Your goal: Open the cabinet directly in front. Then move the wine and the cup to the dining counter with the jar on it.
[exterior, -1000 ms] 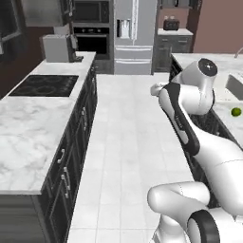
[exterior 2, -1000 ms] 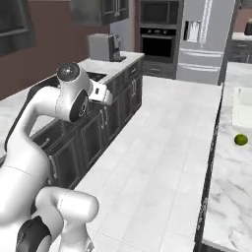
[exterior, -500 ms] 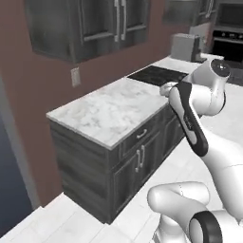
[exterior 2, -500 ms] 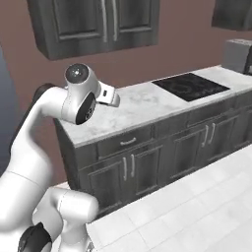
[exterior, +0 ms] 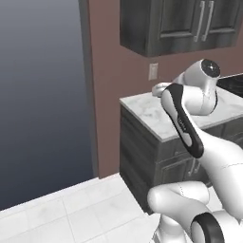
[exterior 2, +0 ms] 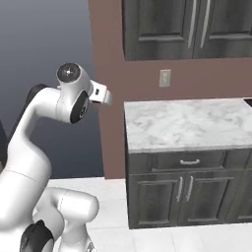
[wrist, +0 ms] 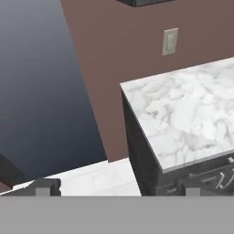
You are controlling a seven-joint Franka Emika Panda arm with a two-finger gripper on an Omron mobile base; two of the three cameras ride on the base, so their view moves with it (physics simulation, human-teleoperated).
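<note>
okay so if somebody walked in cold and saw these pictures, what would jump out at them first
Probably the big white robot arm, folded up in the foreground with its open gripper holding nothing. Next, the dark grey wall cabinet, doors shut, with long silver bar handles, mounted on the reddish-brown wall above a white marble counter. A pale outlet plate sits on the wall between them.

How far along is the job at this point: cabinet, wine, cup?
Nothing looks done yet. The cabinet above the marble counter has both doors shut, handles untouched. The gripper holds nothing, jaws wide apart, facing the counter's end and the wall outlet. Left: open the doors, then carry both items to the dining counter.
</note>
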